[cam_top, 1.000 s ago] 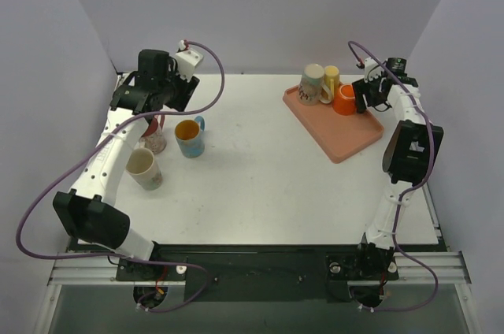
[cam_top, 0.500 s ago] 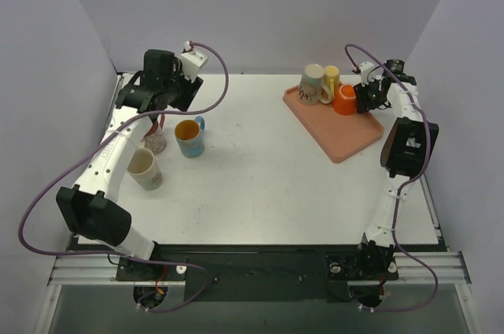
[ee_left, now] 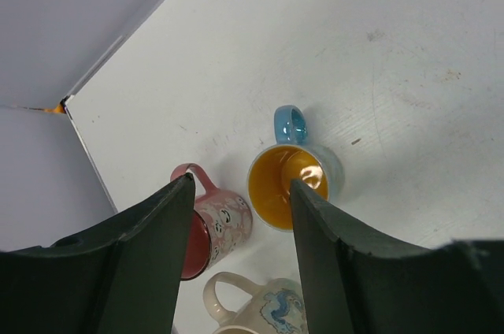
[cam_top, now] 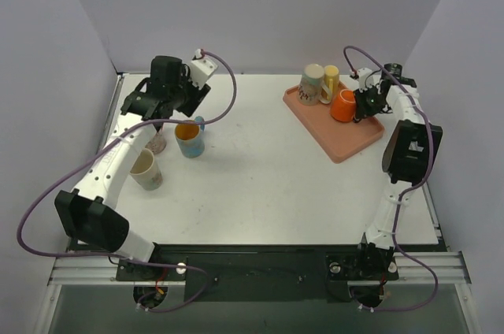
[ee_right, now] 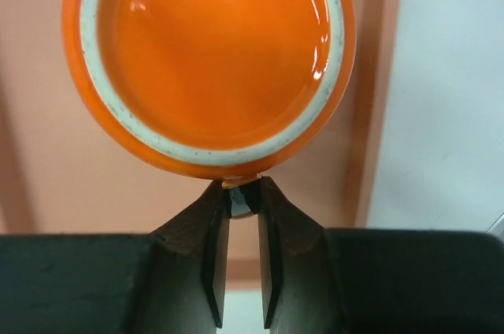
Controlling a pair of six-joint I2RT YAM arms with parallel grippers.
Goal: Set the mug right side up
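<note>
The orange mug [cam_top: 343, 105] is on the pink tray [cam_top: 339, 143] at the back right, leaning slightly. In the right wrist view its flat base with a pale unglazed ring [ee_right: 209, 58] faces the camera. My right gripper [cam_top: 361, 103] [ee_right: 244, 188] is shut on the mug's handle, which is pinched between the fingertips right under the mug's wall. My left gripper [cam_top: 140, 104] [ee_left: 242, 184] hangs open and holds nothing, above a group of mugs at the left of the table.
A patterned cream mug [cam_top: 313, 84] and a yellow mug [cam_top: 331, 78] stand at the tray's far end, close to the orange one. At the left stand a blue mug with a yellow inside [ee_left: 295, 180], a pink mug [ee_left: 216, 224] and a cream mug [ee_left: 268, 302].
My right gripper has shut on the orange mug's handle, and the mug has shifted a little forward and tipped. My left arm has moved slightly to the right, its jaws unchanged.
</note>
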